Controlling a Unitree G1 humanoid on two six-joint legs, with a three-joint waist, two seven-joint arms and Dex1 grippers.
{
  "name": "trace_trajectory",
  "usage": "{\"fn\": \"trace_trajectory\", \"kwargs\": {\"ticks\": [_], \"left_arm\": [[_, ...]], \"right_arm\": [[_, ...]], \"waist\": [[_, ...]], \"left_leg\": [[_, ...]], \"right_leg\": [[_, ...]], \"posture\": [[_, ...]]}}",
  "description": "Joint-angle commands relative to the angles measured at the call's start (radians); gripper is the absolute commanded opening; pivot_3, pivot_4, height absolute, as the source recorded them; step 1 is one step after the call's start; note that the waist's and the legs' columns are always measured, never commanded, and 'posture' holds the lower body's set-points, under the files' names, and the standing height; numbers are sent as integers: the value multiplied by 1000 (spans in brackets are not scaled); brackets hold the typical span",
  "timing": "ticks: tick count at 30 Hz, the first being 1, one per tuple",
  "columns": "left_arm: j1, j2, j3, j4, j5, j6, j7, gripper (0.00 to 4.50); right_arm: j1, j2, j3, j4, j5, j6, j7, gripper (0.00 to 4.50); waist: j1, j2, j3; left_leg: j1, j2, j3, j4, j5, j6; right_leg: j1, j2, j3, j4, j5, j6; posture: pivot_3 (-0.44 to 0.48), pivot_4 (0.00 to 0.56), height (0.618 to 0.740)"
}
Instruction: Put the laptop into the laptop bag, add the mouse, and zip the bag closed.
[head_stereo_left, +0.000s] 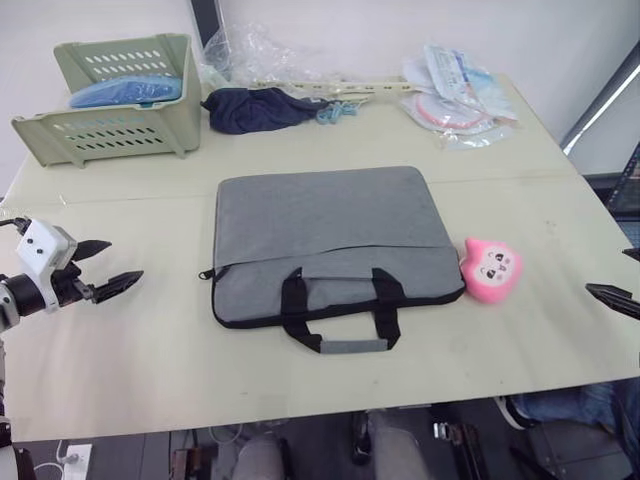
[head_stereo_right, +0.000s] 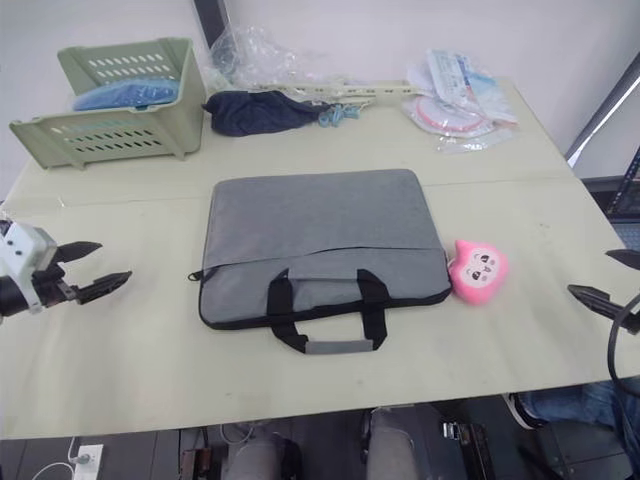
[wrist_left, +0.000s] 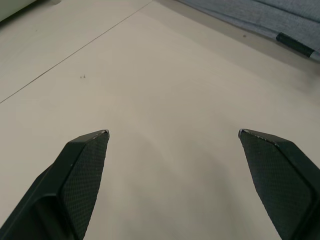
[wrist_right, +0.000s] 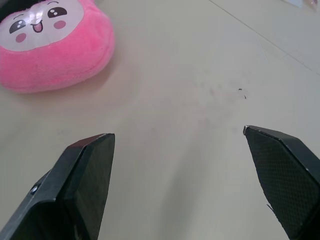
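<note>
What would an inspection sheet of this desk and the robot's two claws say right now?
Surface: pale table, bare at the front.
Job's things: grey bag flat at the centre, handles toward the robot; it looks closed.
Clutter: pink toy beside the bag; green basket, dark cloth and plastic packets along the far edge.
Grippers: left gripper and right gripper open, holding nothing.
Cables: white cable on the floor.
Surroundings: white wall behind.
</note>
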Motion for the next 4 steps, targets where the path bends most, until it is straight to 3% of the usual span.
{"fn": "trace_trajectory", "kwargs": {"ticks": [1,4], "left_arm": [[7,16,31,-10,-3,-39,9,4450],[11,15,33,-18,-9,-42,9,4450]], "right_arm": [[-48,-20,14,45,-1,-46,15,4500],[-79,-17,42,75,-6,-65,24,4500]], "waist": [[-1,0,0],[-1,0,0]], "left_leg": [[0,0,0,0,0,0],[0,0,1,0,0,0]], "right_leg": [[0,0,0,0,0,0],[0,0,1,0,0,0]], "posture": [[0,150,740],[0,150,740]]}}
